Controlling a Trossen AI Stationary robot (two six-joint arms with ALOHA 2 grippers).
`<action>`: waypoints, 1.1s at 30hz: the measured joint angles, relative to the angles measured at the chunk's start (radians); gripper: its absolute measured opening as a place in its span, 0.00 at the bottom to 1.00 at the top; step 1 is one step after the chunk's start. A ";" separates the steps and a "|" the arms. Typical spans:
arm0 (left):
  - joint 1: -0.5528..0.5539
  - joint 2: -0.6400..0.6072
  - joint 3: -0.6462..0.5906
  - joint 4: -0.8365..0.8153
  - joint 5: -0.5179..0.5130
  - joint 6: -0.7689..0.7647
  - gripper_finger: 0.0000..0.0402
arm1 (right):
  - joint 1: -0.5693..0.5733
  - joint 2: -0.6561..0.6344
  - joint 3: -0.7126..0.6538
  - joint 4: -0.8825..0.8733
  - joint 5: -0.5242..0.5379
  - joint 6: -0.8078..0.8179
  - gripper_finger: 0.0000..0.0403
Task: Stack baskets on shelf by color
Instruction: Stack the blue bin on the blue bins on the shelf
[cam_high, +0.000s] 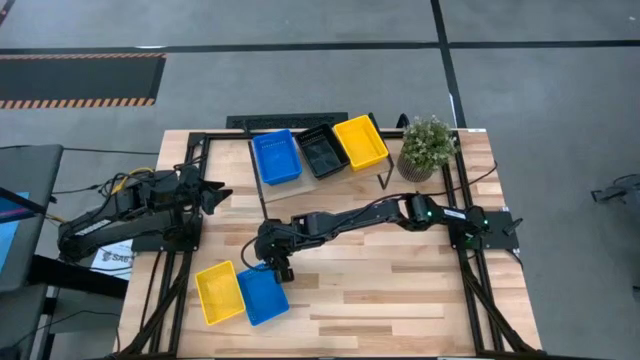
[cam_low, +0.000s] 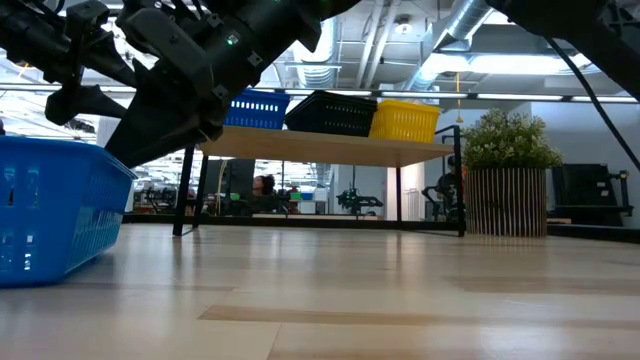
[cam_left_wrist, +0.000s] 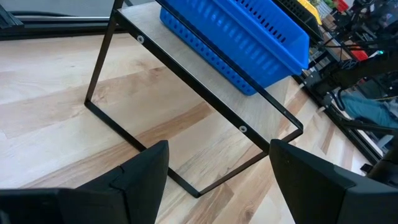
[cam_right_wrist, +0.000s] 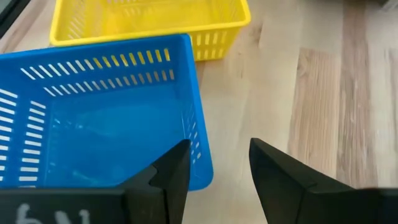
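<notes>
Right gripper (cam_high: 281, 268) hovers over the near rim of the loose blue basket (cam_high: 262, 295), fingers parted, holding nothing; yellow basket (cam_high: 218, 292) touches it. Left gripper (cam_high: 212, 192) waits open beside the shelf (cam_high: 385, 160).

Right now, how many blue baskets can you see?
2. One blue basket sits on the shelf, at its left end beside the black one. The other blue basket is on the table by the right hand. Stacked ones may be hidden.
</notes>
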 joint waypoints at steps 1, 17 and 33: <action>0.000 0.000 0.000 0.000 0.000 0.000 0.66 | -0.001 0.000 0.000 0.000 0.000 0.005 0.46; 0.000 0.000 0.000 0.000 0.000 -0.008 0.66 | -0.002 0.000 -0.017 0.014 0.001 0.009 0.46; 0.000 0.000 0.000 0.000 0.004 -0.012 0.66 | 0.006 0.049 0.001 -0.042 -0.006 0.033 0.40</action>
